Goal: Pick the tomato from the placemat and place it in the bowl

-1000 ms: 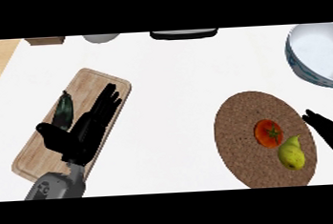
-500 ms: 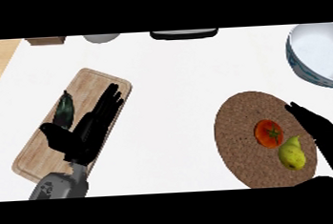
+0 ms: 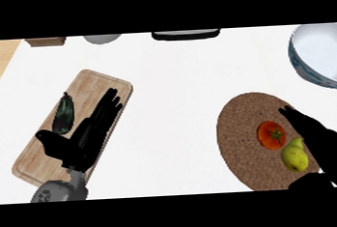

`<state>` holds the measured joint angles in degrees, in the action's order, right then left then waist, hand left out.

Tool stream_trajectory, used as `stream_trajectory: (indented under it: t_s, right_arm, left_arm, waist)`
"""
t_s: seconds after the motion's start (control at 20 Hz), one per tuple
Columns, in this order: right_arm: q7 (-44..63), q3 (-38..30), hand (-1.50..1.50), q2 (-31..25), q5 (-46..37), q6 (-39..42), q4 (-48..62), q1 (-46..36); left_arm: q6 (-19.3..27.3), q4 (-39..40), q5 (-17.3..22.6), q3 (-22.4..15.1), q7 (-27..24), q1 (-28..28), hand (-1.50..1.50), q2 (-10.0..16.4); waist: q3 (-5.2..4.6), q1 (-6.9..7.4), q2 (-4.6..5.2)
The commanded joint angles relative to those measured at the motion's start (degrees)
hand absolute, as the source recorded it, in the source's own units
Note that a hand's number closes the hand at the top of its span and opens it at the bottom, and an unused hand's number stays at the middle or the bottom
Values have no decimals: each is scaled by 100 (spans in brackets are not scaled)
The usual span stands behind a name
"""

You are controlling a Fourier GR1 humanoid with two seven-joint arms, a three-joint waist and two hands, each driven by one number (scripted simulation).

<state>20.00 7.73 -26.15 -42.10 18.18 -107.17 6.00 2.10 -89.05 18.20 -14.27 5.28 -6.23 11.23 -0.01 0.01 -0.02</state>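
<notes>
Head view shows you the right hand [image 3: 322,141] with fingers straight, holding nothing, just beside the round red tomato [image 3: 271,134] on the woven brown placemat [image 3: 240,131]. Your left hand [image 3: 87,134] rests open over the wooden board [image 3: 102,85]. The smooth, pale bowl [image 3: 325,54] sits apart.

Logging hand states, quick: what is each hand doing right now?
Left hand: open, holding nothing, over the cutting board.
Right hand: open, holding nothing, beside the tomato.

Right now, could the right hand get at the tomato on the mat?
Probably yes. The right hand, open, hovers just beside the tomato on the placemat, nothing between them; a yellow-green fruit lies close by.
</notes>
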Motion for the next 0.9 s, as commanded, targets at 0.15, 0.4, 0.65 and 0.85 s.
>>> stream_trajectory:
  t_s: [0.15, 0.4, 0.65, 0.85]
  right_arm:
    - [-360, -19, -150, 369, -551, -156, 640, -274]
    - [-11, 181, -150, 800, -875, -85, 663, -501]
    - [-485, -159, -150, 912, -1027, -328, 1544, -987]
    - [-774, -118, -150, 1082, -1268, -825, 1407, -293]
  left_arm:
    - [74, -114, -392, -23, -1, 154, 0, -460]
    - [-315, -501, -286, 278, 274, 356, 0, -180]
    - [-349, 82, -396, 579, 440, -344, 0, -436]
    - [-537, -108, -436, 663, 350, 2, 0, -440]
  waist:
    - [1, 1, -1]
    - [1, 19, -4]
    - [1, 4, 4]
    - [1, -4, -1]
